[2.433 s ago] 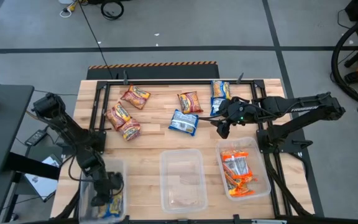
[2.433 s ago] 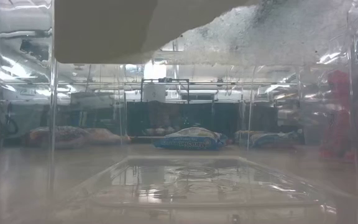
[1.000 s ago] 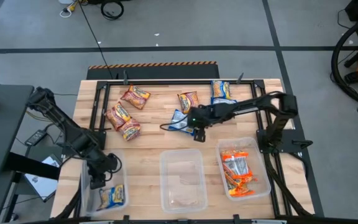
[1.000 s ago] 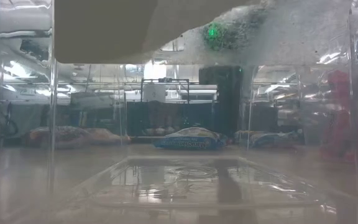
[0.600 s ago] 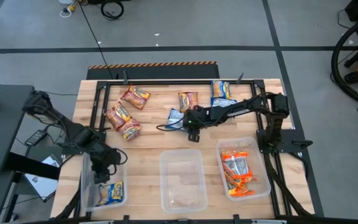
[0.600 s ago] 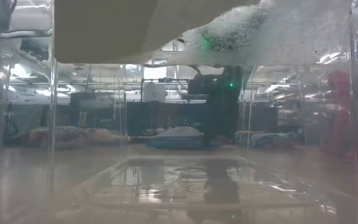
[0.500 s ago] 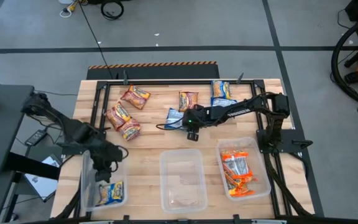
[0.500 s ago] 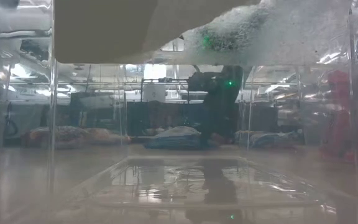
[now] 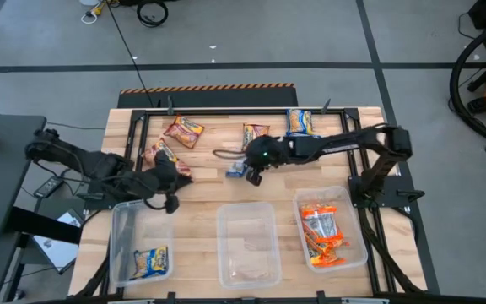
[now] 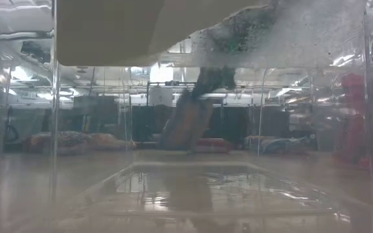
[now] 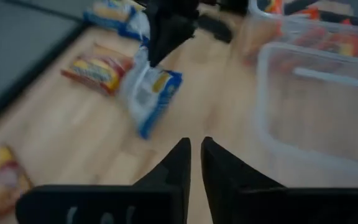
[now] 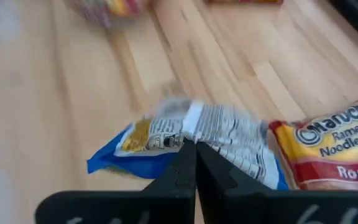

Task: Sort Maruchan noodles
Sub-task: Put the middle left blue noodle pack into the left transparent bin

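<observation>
The blue-and-white Maruchan packet (image 9: 237,168) hangs tilted above the worktop's (image 9: 201,194) middle, pinched by the right gripper (image 9: 252,173). The left gripper (image 9: 172,201), fingers nearly closed and empty, hovers beside the left clear bin (image 9: 123,245).
</observation>
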Controlling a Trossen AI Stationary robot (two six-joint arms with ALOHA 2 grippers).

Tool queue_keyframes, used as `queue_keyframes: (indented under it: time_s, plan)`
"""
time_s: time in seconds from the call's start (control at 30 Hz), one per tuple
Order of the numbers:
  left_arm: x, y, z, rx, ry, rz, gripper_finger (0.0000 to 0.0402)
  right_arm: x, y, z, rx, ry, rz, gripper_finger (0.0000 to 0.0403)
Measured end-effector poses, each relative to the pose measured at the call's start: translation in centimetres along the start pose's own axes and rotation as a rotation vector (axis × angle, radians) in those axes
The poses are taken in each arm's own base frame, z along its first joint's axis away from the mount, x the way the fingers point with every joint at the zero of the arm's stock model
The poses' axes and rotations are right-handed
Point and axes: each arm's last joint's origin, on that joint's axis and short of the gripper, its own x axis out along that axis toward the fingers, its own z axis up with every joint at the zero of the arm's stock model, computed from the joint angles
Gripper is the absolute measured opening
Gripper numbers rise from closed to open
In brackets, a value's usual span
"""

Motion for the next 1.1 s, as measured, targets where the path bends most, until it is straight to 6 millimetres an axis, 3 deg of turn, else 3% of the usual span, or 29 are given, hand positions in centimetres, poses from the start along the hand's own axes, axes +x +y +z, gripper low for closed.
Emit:
queue_keyframes:
  time_s: [0.17,0.3,0.47,0.63,0.87,1.1]
  plan:
    - [3.7,-0.2,0.0,0.12,-0.112,0.05,0.0092,-3.4,-0.6,1.9,0.257,-0.092,0.076,0.0005]
    - [7.0,0.4,1.2,0.194,-0.196,0.134,0.0148,-5.1,-0.9,2.6,0.415,-0.124,0.121,0.0004]
    - [10.6,1.3,2.9,0.24,-0.275,0.093,0.0219,-5.7,-0.9,2.8,0.545,-0.114,0.164,0.0004]
    - [13.6,1.8,2.6,0.326,-0.24,0.091,0.0268,-5.7,-1.3,2.9,0.637,-0.12,0.163,0.0004]
    - [15.8,2.6,2.3,0.373,-0.227,0.141,0.0281,-5.8,-1.0,3.5,0.653,-0.145,0.245,0.0004]
    - [16.8,3.4,2.1,0.394,-0.2,0.145,0.0282,-6.0,-0.8,3.9,0.644,-0.158,0.329,0.0005]
